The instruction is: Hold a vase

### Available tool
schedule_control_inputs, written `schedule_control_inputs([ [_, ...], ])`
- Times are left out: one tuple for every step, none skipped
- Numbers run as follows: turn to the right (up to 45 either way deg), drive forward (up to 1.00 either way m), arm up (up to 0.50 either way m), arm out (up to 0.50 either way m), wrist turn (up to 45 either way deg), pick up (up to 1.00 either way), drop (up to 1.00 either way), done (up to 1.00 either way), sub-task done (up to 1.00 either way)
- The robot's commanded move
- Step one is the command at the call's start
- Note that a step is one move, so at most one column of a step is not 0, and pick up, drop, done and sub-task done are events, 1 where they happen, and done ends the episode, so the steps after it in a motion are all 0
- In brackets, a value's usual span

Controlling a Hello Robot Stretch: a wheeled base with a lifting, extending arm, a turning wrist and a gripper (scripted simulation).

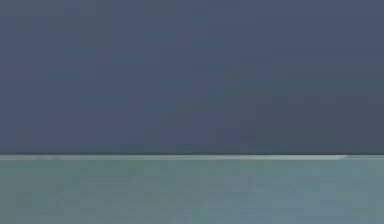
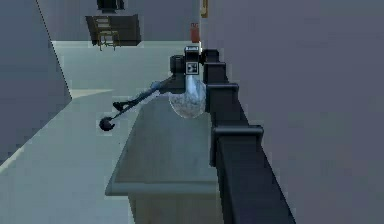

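1. One dark arm (image 2: pixel 235 150) rises along the table's right edge as a square bar, matte and hard-edged, stepped in blocky sleeves
2. One table (image 2: pixel 165 165) is a long, narrow slab with a smooth grey-green top and a paler front lip
3. Over the table's far end the arm ends in two small white squares (image 2: pixel 190 68) with black marks
4. From there the gripper (image 2: pixel 112 118) slants down past the table's left edge, its thin dark fingers (image 2: pixel 148 91) ending at a dark knob
5. One round mottled thing (image 2: pixel 187 98), grey, speckled and bulging like a vase, is at the table's far end, just under the squares; I cannot tell whether it rests there or hangs, nor whether the claw holds anything
6. Beyond the table lie a pale smooth floor (image 2: pixel 70 150), one dark slatted piece of furniture (image 2: pixel 110 28) and one small red upright thing (image 2: pixel 195 30)
7. In the forward view a flat grey-green surface (image 1: pixel 190 190) lies below a plain blue-grey wall (image 1: pixel 190 75)
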Motion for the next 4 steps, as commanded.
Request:
schedule_control_inputs([
  [0.0, 0.0, 0.0, 0.0, 45.0, 0.0, 0.0, 0.0, 0.0],
  [0.0, 0.0, 0.0, 0.0, 42.0, 0.0, 0.0, 0.0, 0.0],
  [0.0, 0.0, 0.0, 0.0, 0.0, 1.0, 0.0, 0.0, 0.0],
  [0.0, 0.0, 0.0, 0.0, 0.0, 0.0, 0.0, 1.0, 0.0],
])
